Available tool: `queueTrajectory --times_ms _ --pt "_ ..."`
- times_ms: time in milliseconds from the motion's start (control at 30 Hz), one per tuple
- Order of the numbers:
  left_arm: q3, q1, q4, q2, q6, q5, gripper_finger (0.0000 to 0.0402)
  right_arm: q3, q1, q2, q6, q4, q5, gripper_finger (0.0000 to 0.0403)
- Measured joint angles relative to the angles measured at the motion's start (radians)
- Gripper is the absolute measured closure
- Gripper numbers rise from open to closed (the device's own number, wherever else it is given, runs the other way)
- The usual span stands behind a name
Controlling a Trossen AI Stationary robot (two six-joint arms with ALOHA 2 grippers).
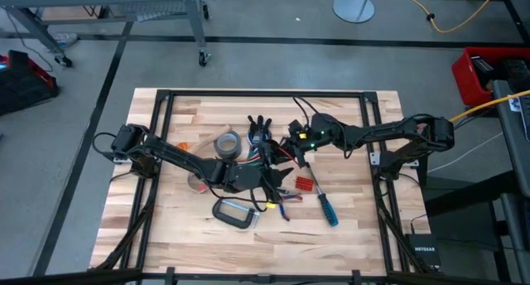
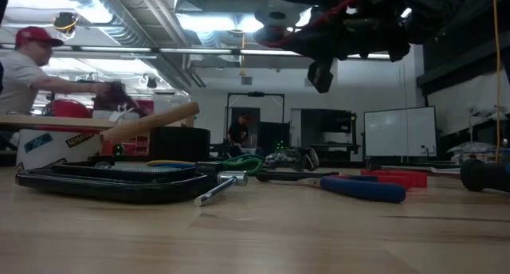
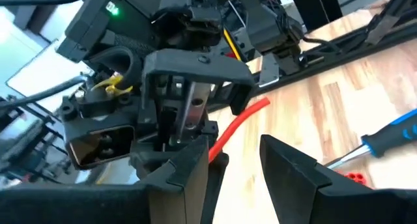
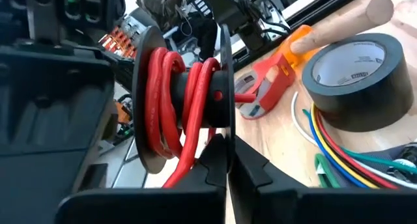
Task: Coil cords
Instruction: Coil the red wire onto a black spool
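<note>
My right tool (image 4: 225, 162) pinched the rim of a black spool (image 4: 179, 97) held above the tabletop (image 1: 373, 219), so the red cord (image 4: 159, 87) could wind onto it. My left tool (image 3: 234, 168), fingers apart and empty, faced the spool to feed cord. Remaining cords (image 4: 339, 149) lay against the grey tape roll (image 4: 355, 71), clear of the screwdriver (image 1: 325, 204)

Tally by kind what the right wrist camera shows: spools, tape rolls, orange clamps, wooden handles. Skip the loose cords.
Spool, wound with red cord: 1
Tape roll: 1
Orange clamp: 1
Wooden handle: 1
Total: 4
</note>
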Motion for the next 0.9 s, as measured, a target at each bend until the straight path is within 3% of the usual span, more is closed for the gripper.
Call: queueTrajectory --times_ms 567,900 --pt "0.000 0.018 0.036 0.000 0.085 0.000 0.0276 0.000 0.046 0.000 0.034 0.031 0.019 0.0402" --pt "0.000 0.007 0.034 0.000 0.084 0.000 0.0393 0.000 0.043 0.000 0.034 0.084 0.020 0.0402"
